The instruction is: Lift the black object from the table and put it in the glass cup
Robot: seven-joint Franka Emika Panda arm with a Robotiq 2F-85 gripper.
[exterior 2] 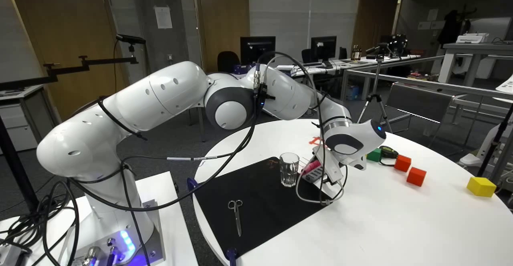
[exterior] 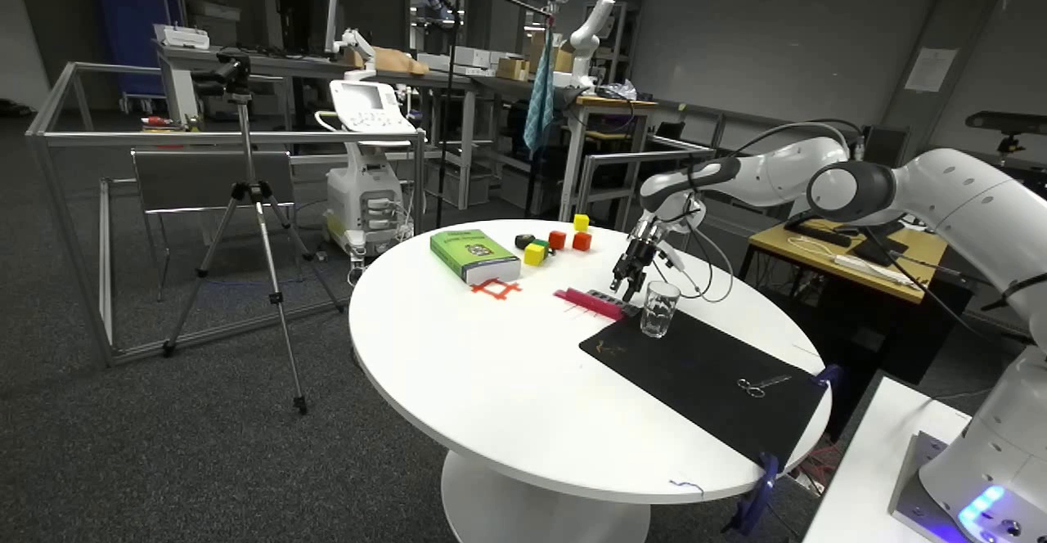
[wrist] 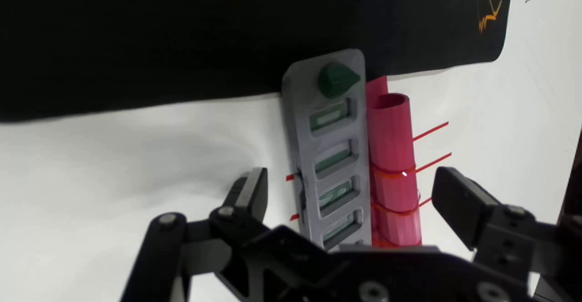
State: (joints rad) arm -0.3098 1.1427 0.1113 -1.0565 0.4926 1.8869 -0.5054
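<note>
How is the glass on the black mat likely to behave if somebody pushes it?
The glass may tip if pushed high, since it stands upright and looks taller than wide. Its clear walls are probably stiff but breakable. Its smooth upper sides might be slippery.

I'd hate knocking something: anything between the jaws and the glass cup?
Yes, low down: the grey strip and pink tube show between the open jaws, pointing towards the glass cup. A cable loop shows nearby; whether it blocks, I can't tell.
</note>
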